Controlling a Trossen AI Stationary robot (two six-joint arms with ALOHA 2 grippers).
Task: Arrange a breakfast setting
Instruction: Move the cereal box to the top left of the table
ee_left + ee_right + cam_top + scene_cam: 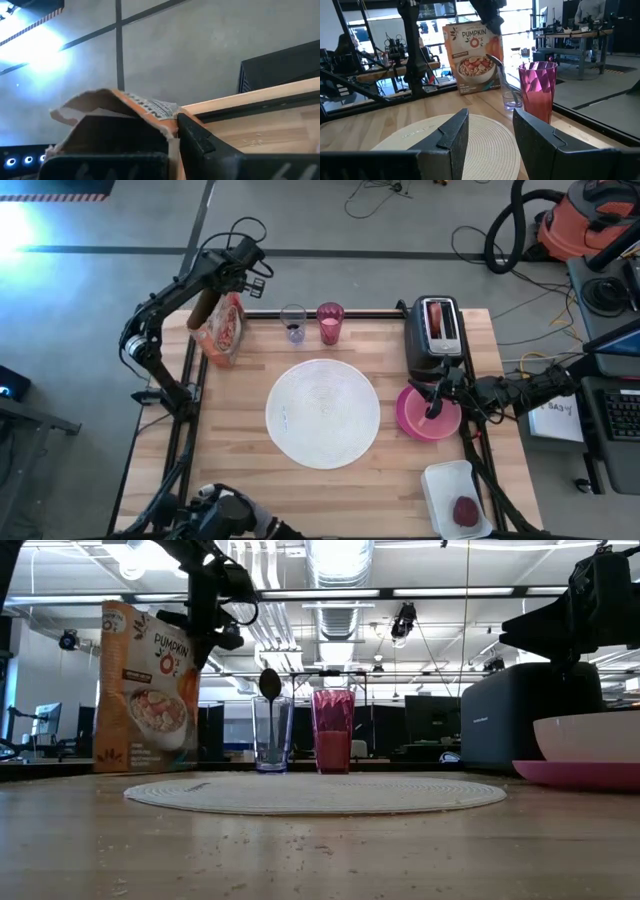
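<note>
Setting out one big white round disc (322, 413), one magenta plate (412, 420), two tumblers.
Left hand (222, 305) clenched on upright orange cereal box (224, 330); right hand (436, 402) released over plate.

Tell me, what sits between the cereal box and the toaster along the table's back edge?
Between cereal box and toaster, the high view shows a clear glass holding a spoon, then a pink tumbler.

"PUMPKIN O's" on the cereal box (148, 690)
</note>
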